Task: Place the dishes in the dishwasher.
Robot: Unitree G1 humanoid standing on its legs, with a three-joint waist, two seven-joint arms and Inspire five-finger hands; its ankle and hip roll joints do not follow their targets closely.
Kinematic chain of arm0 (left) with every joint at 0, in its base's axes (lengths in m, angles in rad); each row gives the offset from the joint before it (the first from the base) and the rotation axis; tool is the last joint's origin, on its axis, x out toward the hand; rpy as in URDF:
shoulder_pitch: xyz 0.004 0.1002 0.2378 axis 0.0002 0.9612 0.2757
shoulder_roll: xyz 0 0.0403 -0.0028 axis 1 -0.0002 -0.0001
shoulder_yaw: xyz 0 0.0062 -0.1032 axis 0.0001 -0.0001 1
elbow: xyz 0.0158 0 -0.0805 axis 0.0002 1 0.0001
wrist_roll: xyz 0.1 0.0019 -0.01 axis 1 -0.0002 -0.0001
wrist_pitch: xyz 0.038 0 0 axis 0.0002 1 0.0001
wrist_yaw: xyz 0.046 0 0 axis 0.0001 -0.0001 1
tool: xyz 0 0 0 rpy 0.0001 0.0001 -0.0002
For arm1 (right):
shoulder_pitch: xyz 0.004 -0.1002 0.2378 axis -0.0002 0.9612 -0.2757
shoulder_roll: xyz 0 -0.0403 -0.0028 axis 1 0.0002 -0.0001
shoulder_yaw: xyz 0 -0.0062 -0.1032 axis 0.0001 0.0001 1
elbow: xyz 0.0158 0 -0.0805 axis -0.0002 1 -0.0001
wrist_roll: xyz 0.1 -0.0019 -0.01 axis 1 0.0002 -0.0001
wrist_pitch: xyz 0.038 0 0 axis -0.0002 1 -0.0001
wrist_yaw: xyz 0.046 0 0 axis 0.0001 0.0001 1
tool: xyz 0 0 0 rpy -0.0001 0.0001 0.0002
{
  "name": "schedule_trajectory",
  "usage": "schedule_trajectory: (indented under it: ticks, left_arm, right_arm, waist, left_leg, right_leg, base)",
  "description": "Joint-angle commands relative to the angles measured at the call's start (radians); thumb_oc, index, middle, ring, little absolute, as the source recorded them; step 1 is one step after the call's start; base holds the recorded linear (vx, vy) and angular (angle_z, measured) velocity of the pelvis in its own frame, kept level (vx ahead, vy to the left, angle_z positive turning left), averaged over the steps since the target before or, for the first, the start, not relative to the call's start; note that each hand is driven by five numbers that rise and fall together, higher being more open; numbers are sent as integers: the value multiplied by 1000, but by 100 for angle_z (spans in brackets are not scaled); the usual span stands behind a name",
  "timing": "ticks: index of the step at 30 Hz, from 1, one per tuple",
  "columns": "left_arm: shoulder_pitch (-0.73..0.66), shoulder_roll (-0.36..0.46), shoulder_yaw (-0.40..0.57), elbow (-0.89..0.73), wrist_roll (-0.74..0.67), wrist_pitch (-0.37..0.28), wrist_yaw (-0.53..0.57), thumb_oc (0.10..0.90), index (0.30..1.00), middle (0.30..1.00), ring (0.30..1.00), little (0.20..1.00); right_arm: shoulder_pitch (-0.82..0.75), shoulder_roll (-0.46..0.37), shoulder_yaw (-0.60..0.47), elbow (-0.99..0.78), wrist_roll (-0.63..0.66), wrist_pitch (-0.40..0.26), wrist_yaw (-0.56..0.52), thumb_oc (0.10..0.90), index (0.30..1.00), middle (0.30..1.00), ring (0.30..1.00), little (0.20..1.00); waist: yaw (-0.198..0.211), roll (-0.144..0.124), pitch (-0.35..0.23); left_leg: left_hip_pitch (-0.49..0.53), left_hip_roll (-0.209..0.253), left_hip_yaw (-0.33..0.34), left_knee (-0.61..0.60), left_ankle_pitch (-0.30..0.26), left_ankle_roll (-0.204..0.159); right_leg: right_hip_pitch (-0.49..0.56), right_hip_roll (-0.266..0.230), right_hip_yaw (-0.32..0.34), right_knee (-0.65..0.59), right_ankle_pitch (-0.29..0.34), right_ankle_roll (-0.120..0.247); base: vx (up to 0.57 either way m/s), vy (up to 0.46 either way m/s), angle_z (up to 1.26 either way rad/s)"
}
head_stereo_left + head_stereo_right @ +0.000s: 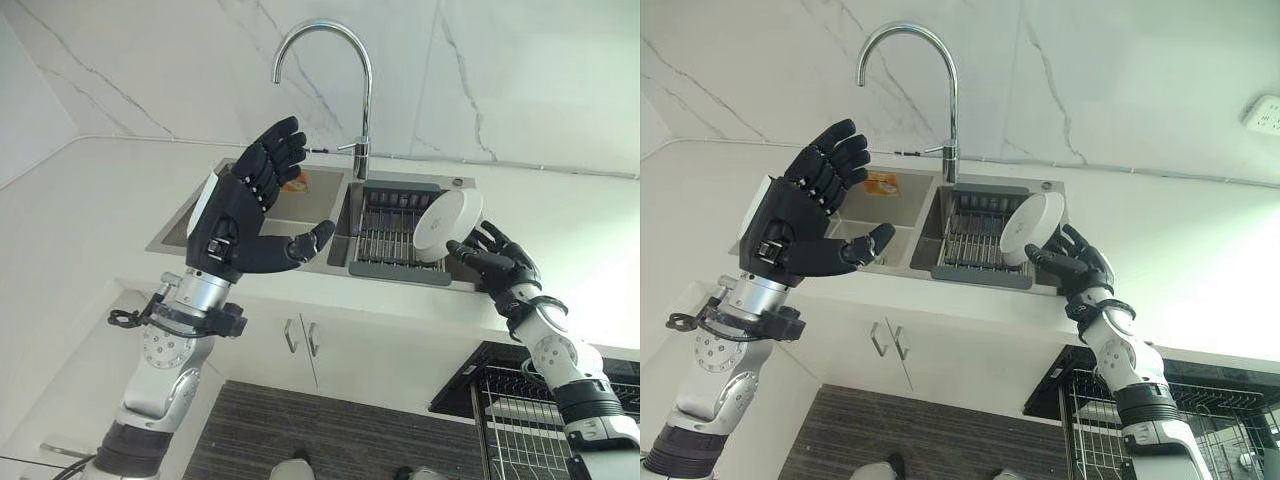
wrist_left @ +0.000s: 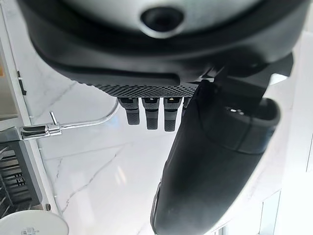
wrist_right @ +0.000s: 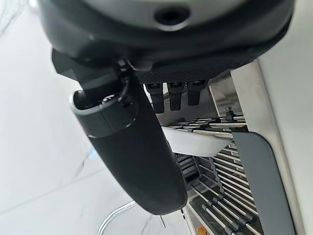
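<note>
the right hand (image 1: 495, 262) was open against a white plate (image 1: 448, 226) on edge over the sink rack (image 1: 395, 236), likely about to lift it clear for the dishwasher basket (image 1: 540, 420) below. the left hand (image 1: 245, 215) hung over the sink (image 1: 300, 215), fingers spread, empty.

A round white dish (image 1: 447, 226), plain and shallow with a raised rim, stands tilted on its edge over the dark wire drying rack (image 1: 394, 228) in the right basin of the steel sink (image 1: 318, 262), its underside touching the right hand (image 1: 500, 258).
</note>
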Motion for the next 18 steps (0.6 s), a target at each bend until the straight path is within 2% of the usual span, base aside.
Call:
schedule_trajectory:
  ticks: [1, 18]
  left_arm:
    - [-130, 48, 10, -41, -59, -74, 23, 800, 900, 900, 900, 900]
    - [-135, 69, 6, -24, -81, -58, 31, 800, 900, 900, 900, 900]
  right_arm:
    - [-187, -59, -21, 28, 38, -76, 30, 800, 900, 900, 900, 900]
    - [-270, -107, -6, 133, 99, -55, 55, 800, 900, 900, 900, 900]
  waist:
    - [1, -22, -61]
    - [22, -26, -65]
  left_leg:
    - [30, -19, -24, 96, -242, -14]
    - [32, -23, -35, 96, -238, -14]
  right_leg:
    - [120, 14, -14, -87, -119, 63]
    - [132, 12, -22, -87, -127, 60]
  base:
    - [25, 16, 5]
    - [3, 2, 1]
